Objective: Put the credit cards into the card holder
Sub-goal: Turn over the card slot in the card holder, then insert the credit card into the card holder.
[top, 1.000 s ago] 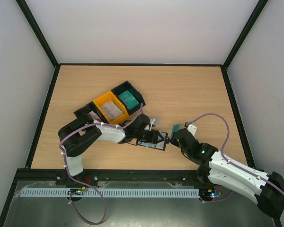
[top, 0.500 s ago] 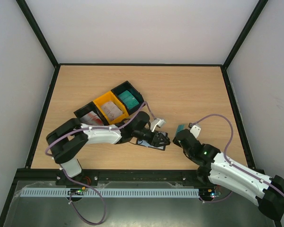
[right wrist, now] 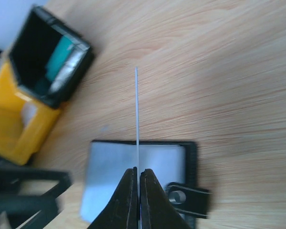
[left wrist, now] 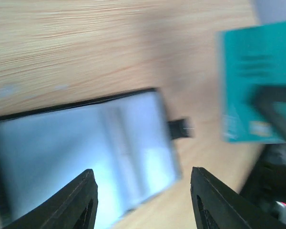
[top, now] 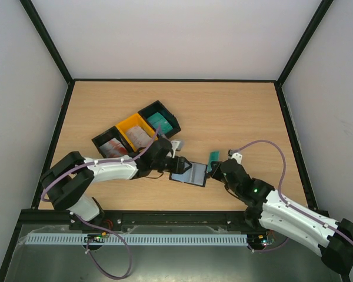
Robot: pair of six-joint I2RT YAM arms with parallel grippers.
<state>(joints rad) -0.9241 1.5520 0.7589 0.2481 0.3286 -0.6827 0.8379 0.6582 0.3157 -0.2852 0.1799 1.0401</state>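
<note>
The black card holder (top: 189, 175) lies flat on the table between the arms, its shiny pocket face up; it shows in the left wrist view (left wrist: 81, 152) and the right wrist view (right wrist: 133, 176). My right gripper (top: 216, 166) is shut on a teal-green credit card (top: 213, 158), held on edge just right of the holder. In the right wrist view the card (right wrist: 137, 114) is a thin line above the holder. It also shows in the left wrist view (left wrist: 248, 86). My left gripper (top: 177, 160) is open and empty at the holder's left edge.
Three joined bins stand behind the left arm: a black one (top: 110, 147) with red-and-white cards, a yellow one (top: 136, 132) with grey-white cards, a black one (top: 160, 120) with teal-green cards. Black frame rails border the table.
My left gripper has drawn back to the left off the card holder, leaving its face uncovered. My right gripper has moved left with the teal-green card, closer to the holder.
</note>
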